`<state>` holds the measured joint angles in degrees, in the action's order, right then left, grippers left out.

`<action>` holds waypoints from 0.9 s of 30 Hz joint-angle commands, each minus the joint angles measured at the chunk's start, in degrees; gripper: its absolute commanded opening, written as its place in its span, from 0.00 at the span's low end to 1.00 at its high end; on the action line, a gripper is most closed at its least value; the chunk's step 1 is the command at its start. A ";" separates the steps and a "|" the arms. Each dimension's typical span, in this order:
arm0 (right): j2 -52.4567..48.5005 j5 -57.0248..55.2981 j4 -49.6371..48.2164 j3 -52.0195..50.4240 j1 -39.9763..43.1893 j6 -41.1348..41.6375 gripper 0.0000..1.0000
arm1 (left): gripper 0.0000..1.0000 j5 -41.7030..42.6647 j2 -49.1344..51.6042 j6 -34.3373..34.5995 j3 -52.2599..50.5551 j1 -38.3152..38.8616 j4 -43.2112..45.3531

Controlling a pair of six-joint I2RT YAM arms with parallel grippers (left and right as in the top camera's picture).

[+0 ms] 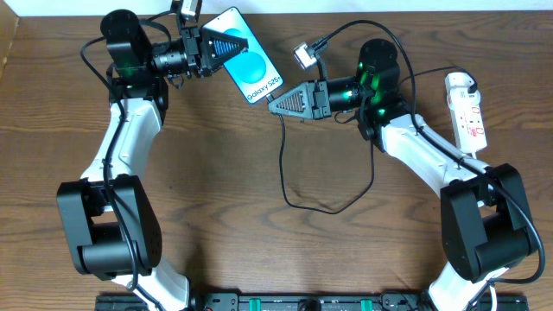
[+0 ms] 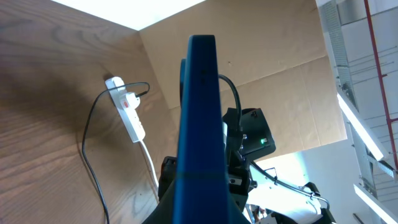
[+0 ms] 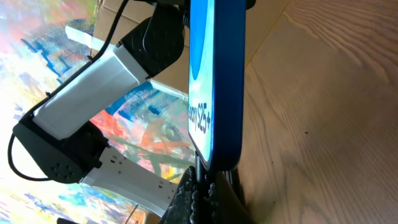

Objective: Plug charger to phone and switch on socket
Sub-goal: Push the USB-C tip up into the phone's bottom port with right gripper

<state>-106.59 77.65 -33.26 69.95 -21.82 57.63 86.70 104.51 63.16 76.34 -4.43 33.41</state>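
The wooden table (image 1: 216, 216) fills the view. The white socket (image 1: 467, 108) lies at its right edge, well apart from the phone (image 1: 257, 69). The left gripper (image 1: 232, 45) clamps the phone's upper end at top centre. The right gripper (image 1: 275, 104) pinches the tip of the charger (image 1: 284, 173) at the phone's lower end, and the cable loops below.
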 commanded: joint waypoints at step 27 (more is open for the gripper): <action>0.48 -5.51 -3.85 2.08 0.72 -0.44 0.01 | 0.07 3.34 -0.79 -0.35 0.74 2.08 -0.33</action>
<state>-106.61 76.23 -35.90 69.89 -21.37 57.49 84.82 104.51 63.20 76.38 -4.05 33.04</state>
